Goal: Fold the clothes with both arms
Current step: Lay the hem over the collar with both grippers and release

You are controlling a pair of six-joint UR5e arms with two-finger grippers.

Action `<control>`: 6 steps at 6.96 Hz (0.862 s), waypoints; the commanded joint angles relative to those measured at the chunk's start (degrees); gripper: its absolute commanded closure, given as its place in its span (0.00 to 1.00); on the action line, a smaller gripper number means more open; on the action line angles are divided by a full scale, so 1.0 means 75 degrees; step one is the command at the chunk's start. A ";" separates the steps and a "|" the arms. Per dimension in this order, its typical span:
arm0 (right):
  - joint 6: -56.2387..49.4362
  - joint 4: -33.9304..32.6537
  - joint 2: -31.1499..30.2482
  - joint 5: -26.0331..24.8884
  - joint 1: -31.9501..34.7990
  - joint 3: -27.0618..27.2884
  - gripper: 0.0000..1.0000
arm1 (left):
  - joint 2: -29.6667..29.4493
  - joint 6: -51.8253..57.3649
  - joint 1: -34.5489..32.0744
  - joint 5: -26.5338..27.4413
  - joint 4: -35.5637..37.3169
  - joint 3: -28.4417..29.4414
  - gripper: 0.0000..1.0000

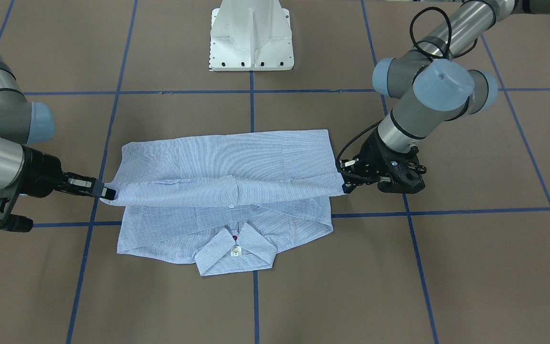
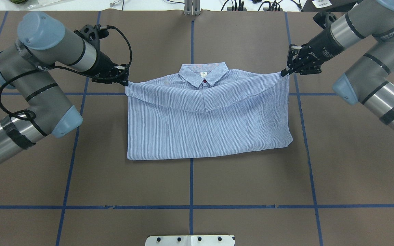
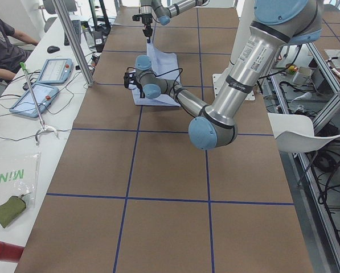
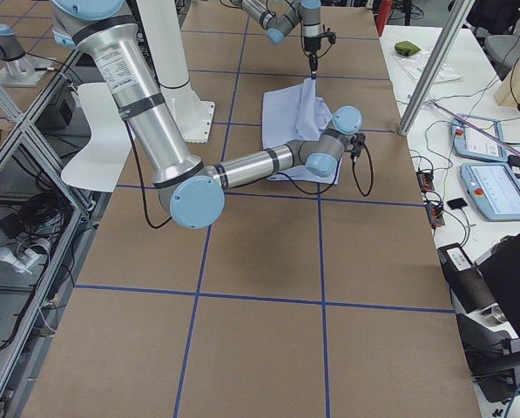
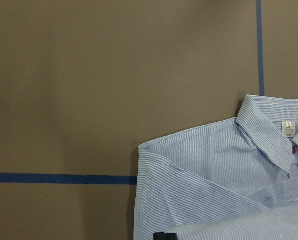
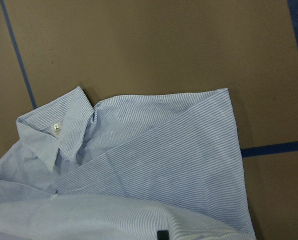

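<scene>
The light blue-and-white striped shirt (image 2: 207, 119) lies in the middle of the brown table, sleeves tucked in. Its collar (image 2: 204, 73) with the white label points away from the robot. The lower half is lifted and carried over the body toward the collar, and the raised edge (image 1: 222, 184) hangs stretched between the two grippers. My left gripper (image 2: 126, 82) is shut on one corner of that edge, and my right gripper (image 2: 283, 72) is shut on the other. Each wrist view looks down on the collar (image 5: 273, 130) (image 6: 54, 135), with cloth at the bottom by a black fingertip (image 5: 163, 235).
The white pedestal base (image 1: 252, 36) stands at the robot's side of the table. Blue tape lines (image 2: 192, 191) grid the brown surface. A side bench with tablets (image 3: 53, 71) and a seated person (image 3: 4, 45) runs along the far edge. The white curved shell is part of the robot.
</scene>
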 commanded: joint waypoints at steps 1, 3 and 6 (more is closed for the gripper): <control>0.0006 -0.0008 -0.0015 -0.0229 -0.0131 -0.0189 1.00 | -0.0018 -0.0012 0.0010 0.0004 -0.0401 0.0361 1.00; 0.0017 0.0027 0.0008 -0.0230 -0.0131 -0.0248 1.00 | -0.0264 -0.0058 0.0010 0.0004 -0.0401 0.0478 1.00; 0.0134 0.0016 0.0055 -0.0555 -0.0131 -0.0283 0.01 | -0.0276 -0.0059 0.0010 0.0004 -0.0413 0.0478 0.75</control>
